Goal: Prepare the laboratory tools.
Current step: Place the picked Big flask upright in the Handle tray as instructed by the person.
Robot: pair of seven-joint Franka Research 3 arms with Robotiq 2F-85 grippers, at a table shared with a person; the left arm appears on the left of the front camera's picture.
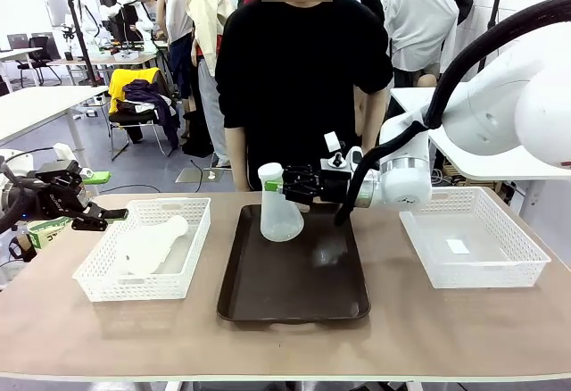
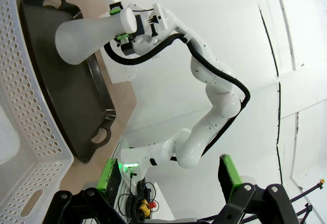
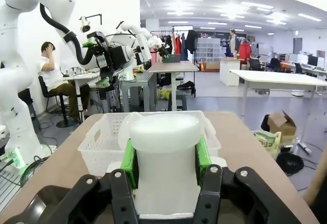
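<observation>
My right claw (image 1: pixel 275 185) is clamped on the neck of a flask (image 1: pixel 282 220), one green pad (image 3: pixel 129 163) on each side just under the lip. I hold the flask over the far left part of the tray (image 1: pixel 294 284). It stands close to upright, mouth up and wide base down. Its long axis runs nearly vertical, with the neck leaning a little toward my left. I cannot tell whether the base touches the tray or hangs just above it. I judge this to be the setting-down step for the first of the two flasks. The next move calls for squaring the axis, lowering until the base sits flat, and only then spreading the pads and backing away level, so I do not tip it by the neck. The second flask (image 1: pixel 150 245) lies on its side in the basket (image 1: pixel 98 279) on my left. Its long axis is nearly flat, with the neck toward the far inner corner and the base toward the near outer one. My left claw (image 2: pixel 168 177) hangs beside that basket, spread wide and holding nothing.
</observation>
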